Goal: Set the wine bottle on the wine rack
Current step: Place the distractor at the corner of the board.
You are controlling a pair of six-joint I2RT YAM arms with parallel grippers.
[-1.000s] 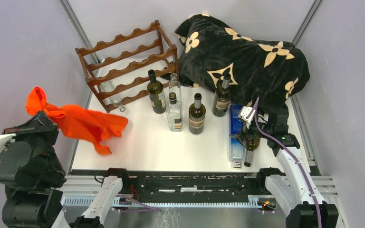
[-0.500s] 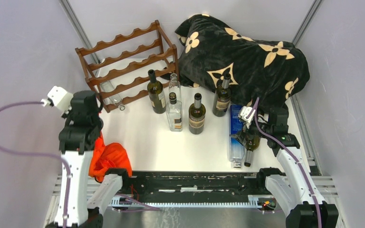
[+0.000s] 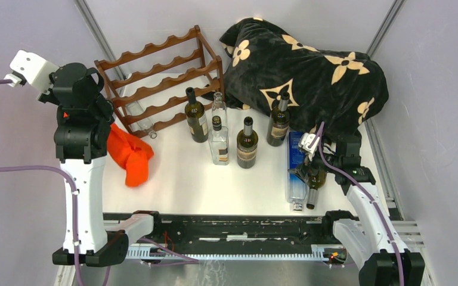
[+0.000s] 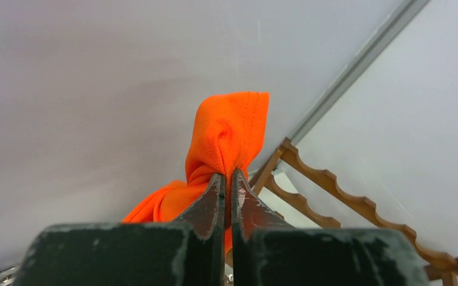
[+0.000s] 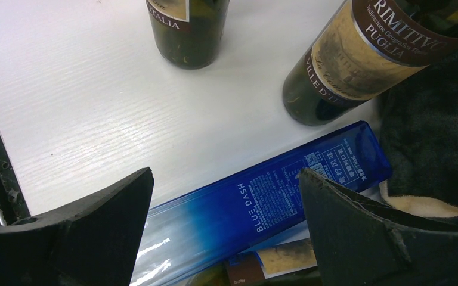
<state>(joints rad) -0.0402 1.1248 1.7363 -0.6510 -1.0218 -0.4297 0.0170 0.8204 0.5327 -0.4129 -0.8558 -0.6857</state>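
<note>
Walls (image 3: 30, 59) of pale grey box in a white surface (image 3: 185, 179). At its far left corner stands the wine rack (image 3: 167, 80); a black flowered blanket (image 3: 310, 71) is heaped at the far right. The left fingers (image 4: 210, 205) clamp an orange cloth (image 4: 226, 137). The right fingers (image 5: 89, 229) gape above a blue bottle (image 5: 256, 202) and a dark wine bottle (image 3: 312, 193), both lying by the right edge.

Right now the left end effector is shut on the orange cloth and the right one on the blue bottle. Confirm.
No: the right end effector is open over the blue bottle, per the right wrist view. The left end effector does grip the orange cloth.
</note>
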